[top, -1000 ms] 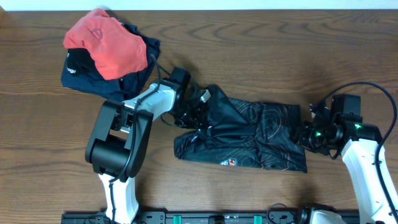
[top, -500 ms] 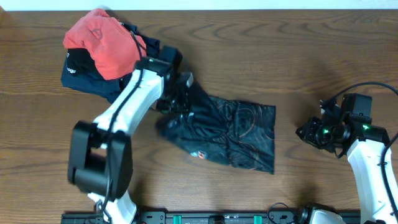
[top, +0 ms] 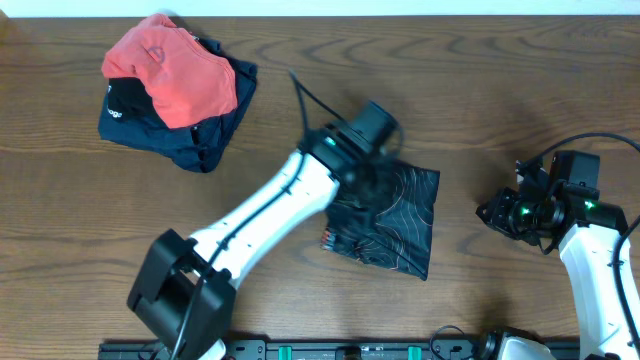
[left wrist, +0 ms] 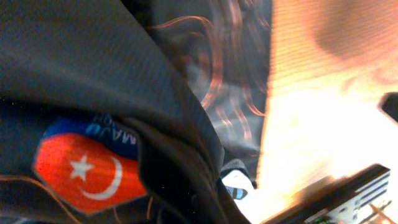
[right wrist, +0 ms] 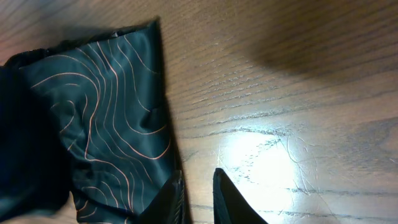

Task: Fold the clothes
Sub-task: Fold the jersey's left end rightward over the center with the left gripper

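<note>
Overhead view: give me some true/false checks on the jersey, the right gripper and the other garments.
1. The jersey lies mid-table under the left arm. True.
2. The right gripper holds the jersey. False: it is empty, off to the jersey's right over bare table.
3. The red garment sits on the navy garment. True.
4. The jersey touches the red garment. False: bare wood separates them.

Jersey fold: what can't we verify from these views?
Left gripper fingers: under the left arm overhead; jersey fabric fills the left wrist view.
Jersey lettering: partly out of sight; left wrist shows only some of it, on a red and blue badge.
Navy garment print: too small overhead, partly under the red garment.
Right gripper: finger bases cut off by the right wrist view's bottom edge.
</note>
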Motion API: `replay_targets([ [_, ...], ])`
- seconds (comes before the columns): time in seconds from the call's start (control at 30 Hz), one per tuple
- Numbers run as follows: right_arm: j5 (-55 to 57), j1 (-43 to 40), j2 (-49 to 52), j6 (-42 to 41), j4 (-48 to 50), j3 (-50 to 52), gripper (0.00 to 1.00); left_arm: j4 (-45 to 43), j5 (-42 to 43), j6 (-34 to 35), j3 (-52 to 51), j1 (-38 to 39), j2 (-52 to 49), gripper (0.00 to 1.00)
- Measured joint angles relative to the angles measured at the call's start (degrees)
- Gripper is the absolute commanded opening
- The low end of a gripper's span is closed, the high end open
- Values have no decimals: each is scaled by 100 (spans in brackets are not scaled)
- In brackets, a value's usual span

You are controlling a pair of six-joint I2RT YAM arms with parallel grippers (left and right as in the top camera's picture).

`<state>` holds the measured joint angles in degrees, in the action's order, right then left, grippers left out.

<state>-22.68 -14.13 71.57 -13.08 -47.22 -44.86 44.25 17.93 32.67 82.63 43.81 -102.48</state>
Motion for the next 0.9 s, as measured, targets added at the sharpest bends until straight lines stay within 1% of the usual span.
replay_targets([
  [0.13,-2,0,0,-7,-2,0,16,-426,-273,468,0,468,0,6],
  [0.2,0,0,0,-9,-2,0,16,-623,-487,595,0,658,0,7],
  [0.3,-2,0,0,-9,-4,0,17,-903,-752,699,-13,876,-7,16],
  [0.37,-2,0,0,-9,-9,0,17,-1003,-859,817,-17,992,-37,35],
  [0.4,-2,0,0,-9,-9,0,17,-1049,-894,890,-17,1043,-63,48],
  [0.43,-2,0,0,-9,-9,0,17,-1086,-920,940,-17,1078,-96,58],
  [0.53,-2,0,0,-9,-9,0,18,-1150,-929,1003,-26,1150,-173,72],
  [0.6,-2,0,0,-9,-9,0,19,-1156,-901,981,-33,1165,-195,73],
  [0.67,-4,0,0,-11,-11,0,21,-1073,-831,785,-31,1147,-199,73],
  [0.8,-4,0,0,-9,-26,0,27,-302,-717,426,107,929,-199,73],
  [0.9,-109,0,-2,61,-31,0,30,326,-695,66,387,549,-181,73],
])
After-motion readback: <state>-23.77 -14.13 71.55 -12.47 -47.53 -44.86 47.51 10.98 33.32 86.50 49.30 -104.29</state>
